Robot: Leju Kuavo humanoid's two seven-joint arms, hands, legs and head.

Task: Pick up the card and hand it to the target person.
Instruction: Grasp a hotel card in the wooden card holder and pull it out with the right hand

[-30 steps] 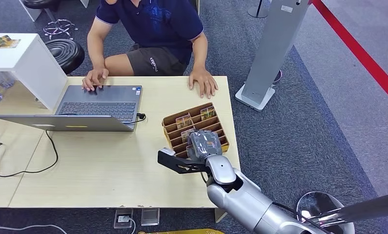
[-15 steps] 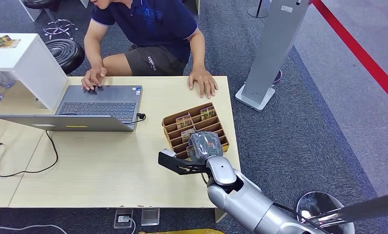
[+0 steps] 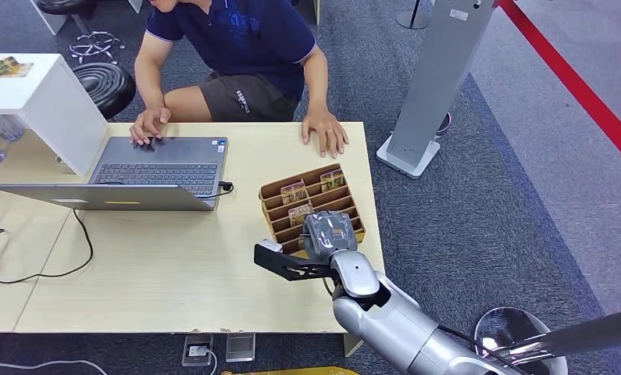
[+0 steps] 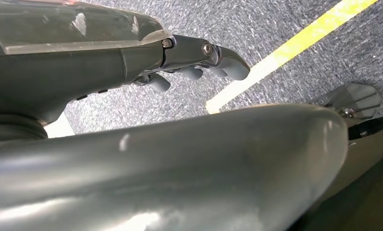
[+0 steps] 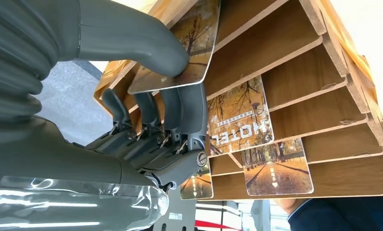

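One card [image 5: 179,53] pinched by the right hand [image 5: 151,96], thumb on top.

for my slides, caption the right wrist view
Right robot hand pinches a hotel card above the slotted wooden card holder.

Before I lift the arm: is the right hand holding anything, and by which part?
Yes. The right hand pinches a card near its lower edge, thumb on its face and fingers behind, over the wooden card rack.
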